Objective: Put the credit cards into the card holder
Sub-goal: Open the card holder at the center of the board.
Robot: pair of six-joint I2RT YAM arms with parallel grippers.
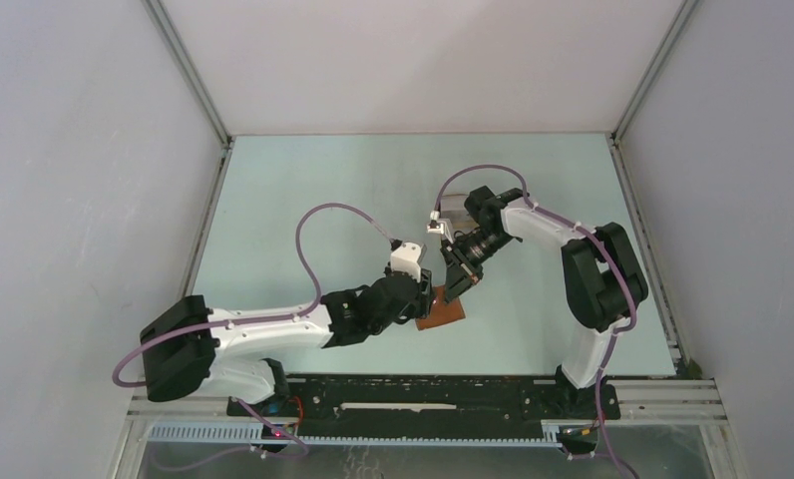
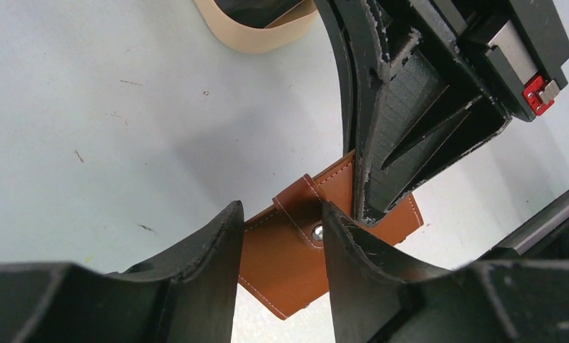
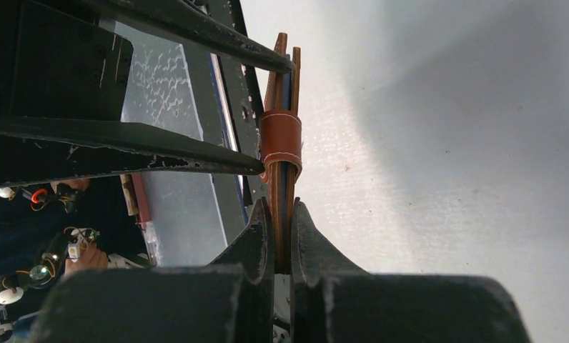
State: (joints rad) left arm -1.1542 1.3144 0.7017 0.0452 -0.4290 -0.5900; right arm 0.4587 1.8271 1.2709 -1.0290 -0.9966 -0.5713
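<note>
The reddish-brown card holder is just above the table, near the front middle. My right gripper is shut on its edge and holds it edge-on; a thin dark blue edge shows between its leaves. In the left wrist view my left gripper is open, its fingers on either side of the holder's strap and metal snap, and the right gripper's fingers clamp the holder's far part. No loose credit cards are in view.
A tan oval tray lies beyond the holder at the top of the left wrist view. The black rail at the table's near edge runs just in front of the holder. Both arms crowd the same spot.
</note>
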